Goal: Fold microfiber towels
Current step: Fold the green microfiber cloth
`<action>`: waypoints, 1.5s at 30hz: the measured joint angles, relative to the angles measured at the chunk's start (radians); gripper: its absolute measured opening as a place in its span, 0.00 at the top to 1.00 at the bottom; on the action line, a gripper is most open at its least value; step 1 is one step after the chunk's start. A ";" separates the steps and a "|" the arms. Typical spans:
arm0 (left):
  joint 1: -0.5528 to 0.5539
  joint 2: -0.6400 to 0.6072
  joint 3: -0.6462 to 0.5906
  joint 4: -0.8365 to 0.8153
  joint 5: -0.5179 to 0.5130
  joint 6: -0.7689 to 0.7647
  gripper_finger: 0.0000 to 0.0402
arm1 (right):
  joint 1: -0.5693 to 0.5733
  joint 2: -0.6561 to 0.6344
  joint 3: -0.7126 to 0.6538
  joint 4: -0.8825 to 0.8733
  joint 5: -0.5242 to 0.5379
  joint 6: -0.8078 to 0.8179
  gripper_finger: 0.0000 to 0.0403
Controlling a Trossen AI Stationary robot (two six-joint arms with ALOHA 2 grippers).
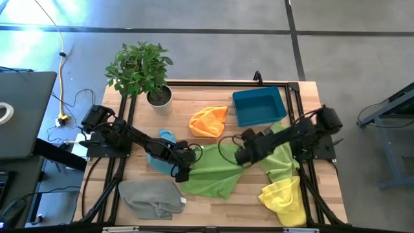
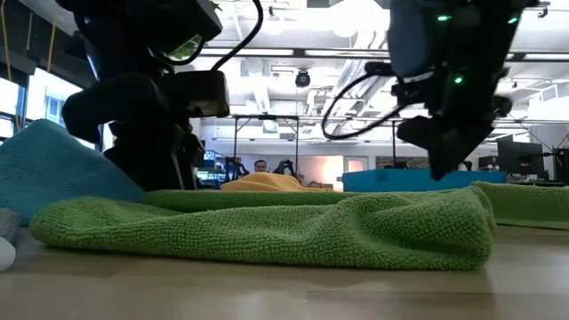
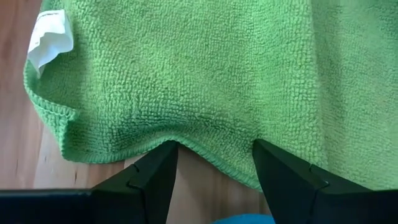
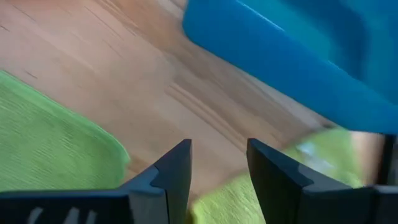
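Note:
A green towel [image 1: 213, 173] lies rumpled on the table's middle; its white tag [image 3: 46, 40] shows in the left wrist view. My left gripper [image 3: 214, 149] is open and low at that towel's left edge [image 1: 187, 162]. My right gripper [image 4: 219, 152] is open and empty above bare wood at the green towel's far right corner [image 1: 242, 152], beside a lime green towel [image 1: 281, 158]. A light blue towel [image 1: 162, 155] lies under my left arm. Grey [image 1: 152, 197], yellow [image 1: 284, 197] and orange [image 1: 208, 122] towels lie around them. My left gripper's two open fingertips [image 3: 166, 152] stand at the green towel's edge [image 3: 211, 155], which bows out between them and lies flat on the table. The fingers come in low from the table's left. I cannot tell whether they touch the cloth.
A blue plastic bin [image 1: 259, 107] stands at the far right, close beyond my right gripper, and also shows in the right wrist view [image 4: 280, 56]. A potted plant [image 1: 142, 71] stands at the far left. Bare wood shows between the orange and green towels.

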 joint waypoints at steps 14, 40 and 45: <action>0.061 -0.001 0.001 -0.003 0.010 0.003 0.50 | -0.230 -0.258 -0.358 0.663 -0.404 -0.330 0.63; 0.114 -0.002 0.002 -0.011 0.008 0.064 0.50 | -0.191 -0.254 -0.383 0.705 -0.507 -0.340 0.64; 0.125 -0.002 0.002 -0.011 0.001 0.055 0.50 | -0.189 -0.254 -0.383 0.705 -0.504 -0.340 0.79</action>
